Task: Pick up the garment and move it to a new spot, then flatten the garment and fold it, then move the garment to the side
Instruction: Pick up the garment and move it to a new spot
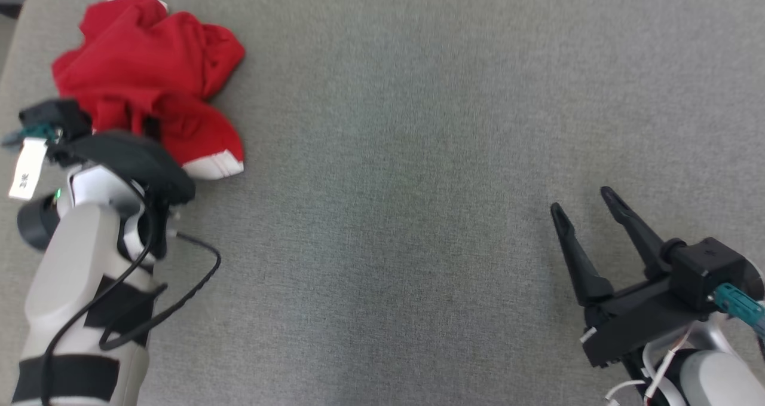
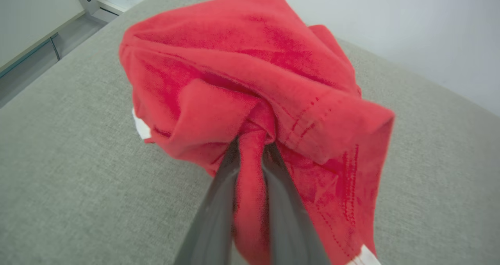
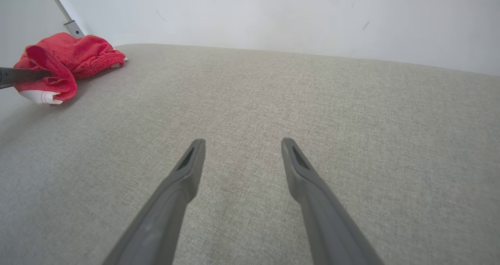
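The garment (image 1: 149, 71) is a crumpled red cloth with a white hem, bunched at the far left of the grey padded table (image 1: 388, 226). My left gripper (image 2: 252, 144) is shut on a fold of the garment (image 2: 254, 62), which is pinched between its two dark fingers and looks pulled up into a peak. In the head view the left gripper (image 1: 140, 132) reaches into the near edge of the heap, its fingertips hidden by the cloth. My right gripper (image 1: 581, 201) hovers open over bare table at the near right, far from the garment (image 3: 66, 58). The right gripper (image 3: 243, 141) holds nothing.
The table's left edge (image 1: 11, 41) runs close beside the garment, with floor beyond it. A pale wall (image 3: 273, 15) stands behind the table's far edge. A black cable (image 1: 191, 274) loops off my left forearm.
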You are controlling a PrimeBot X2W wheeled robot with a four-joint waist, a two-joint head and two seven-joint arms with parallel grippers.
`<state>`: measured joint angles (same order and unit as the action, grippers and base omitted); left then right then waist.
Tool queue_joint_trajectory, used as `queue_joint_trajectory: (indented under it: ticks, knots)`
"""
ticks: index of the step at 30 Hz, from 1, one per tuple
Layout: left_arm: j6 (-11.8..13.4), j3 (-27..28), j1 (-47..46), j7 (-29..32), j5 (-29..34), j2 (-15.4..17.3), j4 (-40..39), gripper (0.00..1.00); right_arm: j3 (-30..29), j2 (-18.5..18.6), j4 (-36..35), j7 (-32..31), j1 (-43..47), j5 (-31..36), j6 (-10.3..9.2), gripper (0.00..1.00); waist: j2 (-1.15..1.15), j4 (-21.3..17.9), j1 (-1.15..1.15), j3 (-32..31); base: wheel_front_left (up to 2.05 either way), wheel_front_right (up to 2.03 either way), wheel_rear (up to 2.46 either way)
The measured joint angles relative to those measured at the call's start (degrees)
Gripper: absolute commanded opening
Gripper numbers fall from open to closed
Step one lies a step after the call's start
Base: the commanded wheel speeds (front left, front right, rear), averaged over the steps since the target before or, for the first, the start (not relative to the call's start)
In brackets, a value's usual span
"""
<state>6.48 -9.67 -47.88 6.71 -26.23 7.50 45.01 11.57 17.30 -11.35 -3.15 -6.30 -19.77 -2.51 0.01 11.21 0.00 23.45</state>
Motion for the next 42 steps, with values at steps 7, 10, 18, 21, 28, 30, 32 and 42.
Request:
queue_joint_trajectory:
  ticks: [7, 10, 18, 21, 28, 30, 32, 42]
  knots:
    - [-2.1, -4.2, -3.5, -3.3, 3.4, -1.7, -3.3, 0.0, 1.6, -3.4, 3.8, 1.7, -1.4, -1.5, 0.52, 1.0, -0.01, -0.3, -0.01, -4.7, 0.0, 0.0, 0.0]
    - [-2.9, -5.5, -3.5, -3.8, 4.0, -2.0, -4.0, 0.0, 2.1, -4.4, 4.9, 2.3, -1.4, -1.8, 0.52, 1.0, -0.01, -0.6, -0.01, -6.2, 0.0, 0.0, 0.0]
    - [-6.1, -11.7, -0.3, -4.0, 6.7, -3.8, -7.8, 0.0, 3.9, -7.5, 9.9, 4.3, -0.9, -3.4, 0.71, 1.0, -0.01, -3.1, -0.01, -12.3, 0.0, 0.0, 0.0]
    - [-7.1, -14.4, 3.4, -3.9, 6.7, -4.9, -9.0, 0.0, 4.7, -8.3, 11.4, 4.7, 0.2, -3.8, 1.02, 1.0, -0.01, -4.6, -0.02, -14.5, 0.0, 0.0, 0.0]
    - [-6.8, -19.3, 11.7, -2.6, 6.4, -5.7, -12.9, 0.0, 5.9, -8.9, 11.5, 5.2, 3.0, -3.9, 1.23, 1.0, -0.01, -9.8, -0.02, -18.4, 0.0, 0.0, 0.0]
    - [-6.0, -20.7, 13.6, -1.9, 6.1, -5.7, -13.0, 0.0, 6.0, -8.9, 11.2, 5.2, 3.7, -3.9, 1.31, 1.0, -0.02, -11.5, -0.02, -19.1, 0.0, 0.0, 0.0]
    - [-5.4, -21.6, 14.6, -1.1, 5.1, -5.7, -13.0, 0.0, 6.0, -8.9, 10.8, 5.2, 4.0, -3.9, 1.33, 1.0, -0.02, -13.2, -0.02, -19.7, 0.0, 0.0, 0.0]
    - [-0.4, -35.2, 13.0, -0.2, -10.7, -5.1, -16.8, 1.0, 7.2, -9.8, 11.0, 5.3, 3.1, -3.9, 2.1, 1.0, -0.01, -21.2, 0.0, -19.9, 0.0, 0.0, 0.0]
